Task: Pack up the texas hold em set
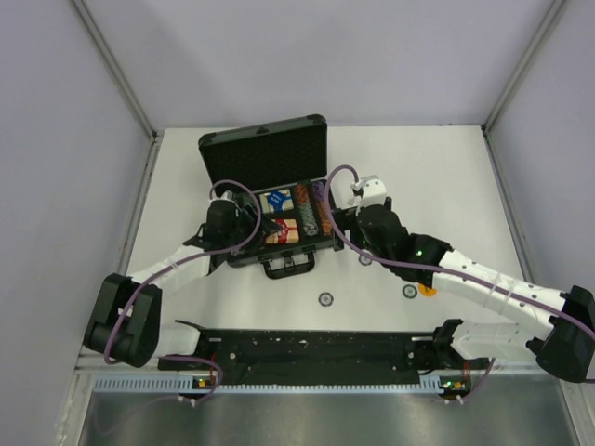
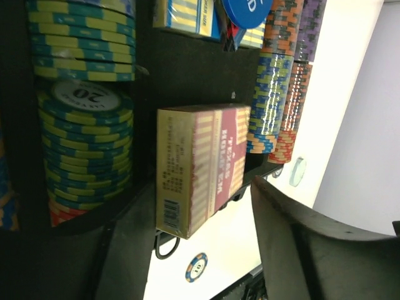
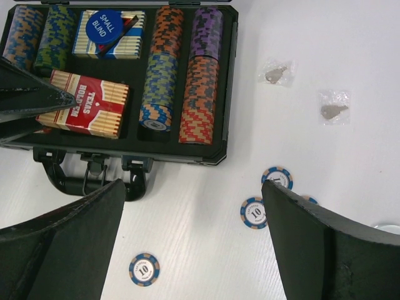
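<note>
Black rectangular briefcase upper left: blue disc reads SMALL BLIND, red card deck TEXAS HOLD'EM. Loose chips marked 10 beyond its front edge. Left gripper, right gripper: jaws apart, empty.

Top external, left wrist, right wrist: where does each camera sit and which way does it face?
Top external: fixed above and behind the arms, looking down on the table and open briefcase; left arm and right arm both show.
Left wrist: on the left arm, looking close into the briefcase at the red card deck and chip rows; both dark fingers show.
Right wrist: on the right arm, looking down at the briefcase front and loose chips; both its fingers show.
Shared: both wrist views catch the red card deck.
</note>
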You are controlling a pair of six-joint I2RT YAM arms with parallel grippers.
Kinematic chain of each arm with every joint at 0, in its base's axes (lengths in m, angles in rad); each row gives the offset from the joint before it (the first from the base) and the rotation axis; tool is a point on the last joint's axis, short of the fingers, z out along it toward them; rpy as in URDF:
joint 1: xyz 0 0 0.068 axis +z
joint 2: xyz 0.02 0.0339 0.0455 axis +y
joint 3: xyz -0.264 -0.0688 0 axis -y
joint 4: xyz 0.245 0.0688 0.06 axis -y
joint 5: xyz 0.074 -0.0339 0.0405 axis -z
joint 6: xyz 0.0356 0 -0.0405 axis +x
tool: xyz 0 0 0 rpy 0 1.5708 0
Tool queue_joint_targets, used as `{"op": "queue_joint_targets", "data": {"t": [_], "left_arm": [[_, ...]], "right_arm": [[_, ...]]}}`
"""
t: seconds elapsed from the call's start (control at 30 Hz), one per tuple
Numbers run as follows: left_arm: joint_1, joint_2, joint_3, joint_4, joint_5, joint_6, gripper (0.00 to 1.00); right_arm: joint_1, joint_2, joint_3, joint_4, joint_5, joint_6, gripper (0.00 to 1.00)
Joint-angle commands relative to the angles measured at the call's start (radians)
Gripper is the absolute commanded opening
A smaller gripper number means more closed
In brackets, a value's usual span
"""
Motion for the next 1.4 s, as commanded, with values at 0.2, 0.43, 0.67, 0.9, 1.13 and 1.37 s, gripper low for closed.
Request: {"op": "queue_joint_targets", "data": {"t": [0.2, 0.43, 0.67, 0.9, 1.13, 1.37], "left_arm": [[-0.023, -0.038, 0.131, -0.183, -0.072, 0.076, 0.80], [-0.054, -0.001, 0.244, -0.372, -0.161, 0.142, 0.86], [-0.072, 0.054, 0.306, -0.466, -0.204, 0.155, 0.73], [-0.084, 0.125, 0.346, -0.494, -0.203, 0.167, 0.61], [-0.094, 0.133, 0.355, -0.460, -0.178, 0.188, 0.43], [-0.095, 0.139, 0.360, -0.467, -0.169, 0.202, 0.45]], "right_arm": [[-0.021, 0.004, -0.021, 0.029, -0.003, 0.014, 0.90], [-0.026, 0.003, -0.040, 0.039, -0.003, 0.024, 0.90], [-0.034, 0.001, -0.052, 0.045, -0.002, 0.031, 0.90], [-0.038, 0.000, -0.061, 0.052, 0.001, 0.035, 0.89], [-0.040, -0.005, -0.073, 0.052, 0.004, 0.046, 0.89], [-0.041, -0.003, -0.075, 0.053, 0.004, 0.049, 0.89]]}}
